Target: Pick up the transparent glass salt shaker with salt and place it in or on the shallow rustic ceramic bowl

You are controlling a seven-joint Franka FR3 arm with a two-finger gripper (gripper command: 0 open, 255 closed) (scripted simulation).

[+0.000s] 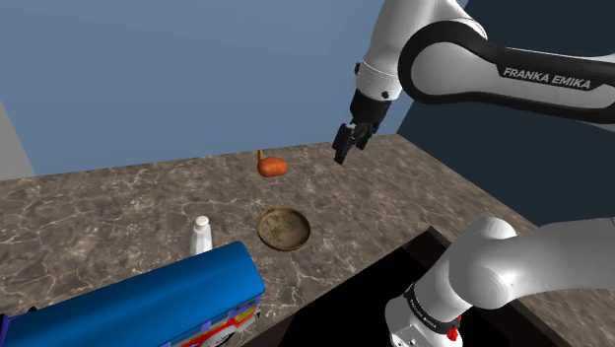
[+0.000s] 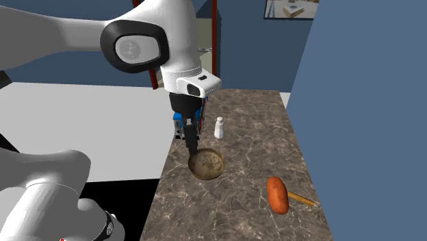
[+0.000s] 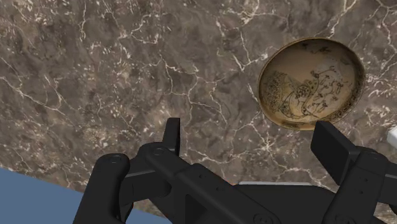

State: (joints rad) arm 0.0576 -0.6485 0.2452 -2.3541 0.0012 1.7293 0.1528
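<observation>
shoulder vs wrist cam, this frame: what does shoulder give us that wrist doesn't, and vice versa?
Shoulder view adds: the small white capped salt shaker standing upright, apart from the shallow brown ceramic bowl; the rounded orange vegetable-like object farther back; the big blue-roofed toy bus at the near edge; the white arm.
Wrist view adds: the dark line drawing inside the bowl, and the black jaws standing open with nothing between them. A white sliver at its edge is unidentifiable.
Both: the empty bowl and the brown veined marble-look counter.
</observation>
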